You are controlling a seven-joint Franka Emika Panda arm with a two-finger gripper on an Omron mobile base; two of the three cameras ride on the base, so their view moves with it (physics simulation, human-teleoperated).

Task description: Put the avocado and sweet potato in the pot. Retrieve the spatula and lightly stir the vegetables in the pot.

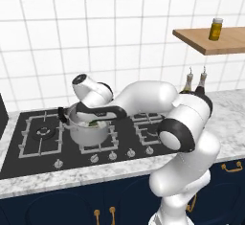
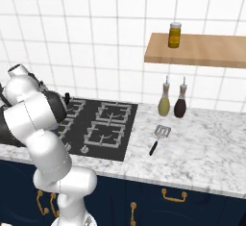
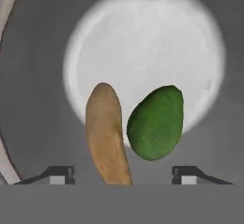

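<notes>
Gripper [image 3: 123, 175] open above pot [image 1: 89, 129], holding nothing.
Sweet potato [image 3: 106, 132] and avocado [image 3: 156, 122] lie side by side inside; spatula [image 2: 160, 138] rests on marble counter [image 2: 211, 153] near two bottles [image 2: 172, 103].

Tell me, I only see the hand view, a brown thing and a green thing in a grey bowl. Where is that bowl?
Observer: It is the pot, standing on the stove.
Operator: Is there a spatula?
Observer: Yes, the spatula lies on the marble counter, right of the stove.
Operator: Anything near it?
Observer: Two bottles stand behind it by the wall.
</notes>
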